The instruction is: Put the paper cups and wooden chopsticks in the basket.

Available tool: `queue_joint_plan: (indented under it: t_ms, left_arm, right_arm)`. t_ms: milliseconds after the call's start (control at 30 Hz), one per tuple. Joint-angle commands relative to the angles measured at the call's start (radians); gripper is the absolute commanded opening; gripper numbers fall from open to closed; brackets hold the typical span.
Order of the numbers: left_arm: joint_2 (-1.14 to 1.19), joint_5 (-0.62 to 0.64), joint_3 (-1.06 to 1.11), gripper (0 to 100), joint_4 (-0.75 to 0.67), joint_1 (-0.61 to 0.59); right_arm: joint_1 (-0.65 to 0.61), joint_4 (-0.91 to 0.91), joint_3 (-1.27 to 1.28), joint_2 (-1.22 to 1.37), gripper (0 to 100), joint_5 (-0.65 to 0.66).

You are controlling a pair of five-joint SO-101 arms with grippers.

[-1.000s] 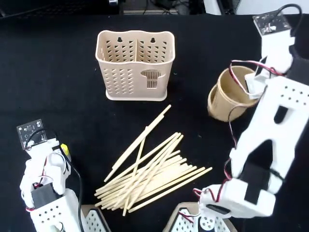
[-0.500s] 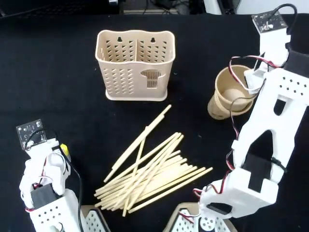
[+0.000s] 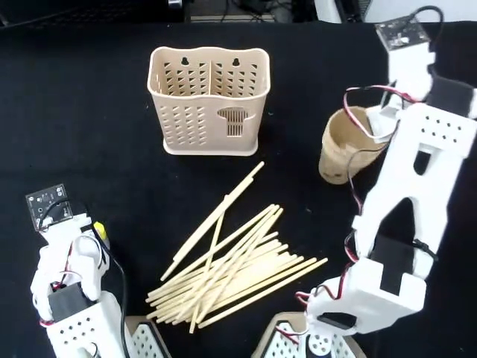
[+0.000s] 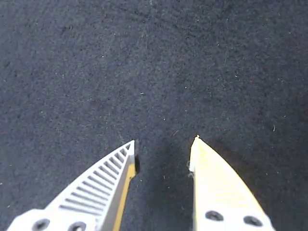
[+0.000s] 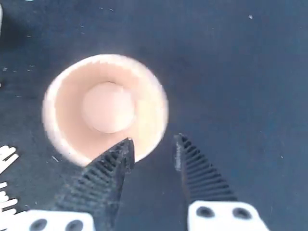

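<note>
Round, smooth paper cup (image 5: 106,108), perhaps stacked

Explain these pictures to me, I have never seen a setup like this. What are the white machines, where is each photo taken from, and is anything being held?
These are two small robot arms at a black table. The high view comes from a fixed camera looking down. In it the left arm sits in the lower corner, and the right arm stands on the other side, by the cup. The other two pictures come from cameras on the arms' wrists. On the table are a beige basket, a loose pile of wooden chopsticks and a paper cup. The left gripper is open over bare table. The right gripper is also open, its jaws apart at the cup's rim, so nothing is held yet.
</note>
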Motion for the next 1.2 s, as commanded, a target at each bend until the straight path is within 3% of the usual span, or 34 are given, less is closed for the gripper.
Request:
queue_joint_plan:
  t_ms: [0,167,300,567,700,1000,1167]
  left_arm:
    - [-0.006,0.008,0.016,20,-0.008,-0.001]
    - [-0.006,0.008,0.016,20,-0.008,-0.001]
    - [-0.006,0.008,0.016,20,-0.008,-0.001]
    - [-0.006,0.008,0.016,20,-0.008,-0.001]
    - [-0.006,0.008,0.016,20,-0.008,-0.001]
    - [-0.006,0.008,0.016,20,-0.008,-0.001]
    - [-0.006,0.008,0.016,20,-0.008,-0.001]
  right_arm:
    - [-0.040,0.009,-0.028,-0.039,15.0,0.003]
    - [-0.040,0.011,-0.016,-0.140,0.5,0.002]
    - [-0.035,-0.051,0.119,-0.229,1.3,0.003]
    - [-0.041,-0.525,0.687,-0.504,1.2,0.002]
    - [-0.041,-0.621,0.858,-0.604,1.2,0.000]
    - [-0.038,-0.795,1.084,-0.613,1.2,-0.051]
    - [-0.037,-0.792,0.984,-0.654,1.2,-0.057]
